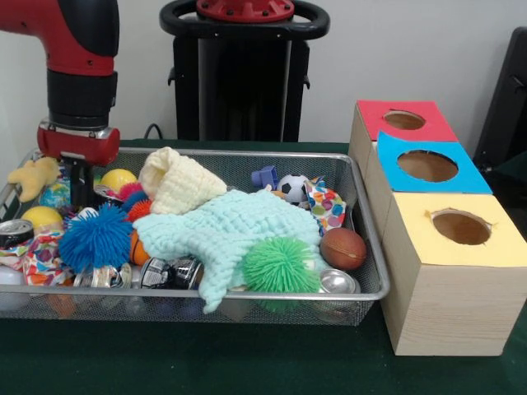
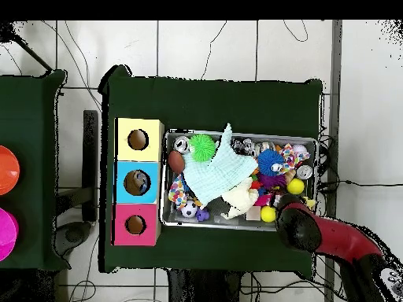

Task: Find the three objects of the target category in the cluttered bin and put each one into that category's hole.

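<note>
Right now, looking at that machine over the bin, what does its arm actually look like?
The arm is built of thick rounded segments, with a glossy red shell and a black cylindrical section below it. Next comes a silver ring and a red wrist block. The gripper beneath is dark and narrow. From overhead the arm reads as a red tube with black joints.

One wire-mesh bin (image 1: 362, 193) holds the clutter, and beside it stand three wooden boxes, each with one round hole: a red-topped box (image 1: 403, 120), a blue-topped box (image 1: 426, 167) and a yellow-topped box (image 1: 458, 229). In the bin I count several spiky rubber balls, among them a blue one (image 1: 95, 239) and a green one (image 1: 281, 264), two plain yellow balls (image 1: 118, 178) (image 1: 41, 217), one small soccer ball (image 1: 291, 187) and one small basketball (image 1: 342, 248). There are also two knitted cloths, a mint one (image 1: 222, 231) and a cream one (image 1: 176, 183), and at least two crushed cans (image 1: 16, 232) (image 1: 338, 282).
</note>
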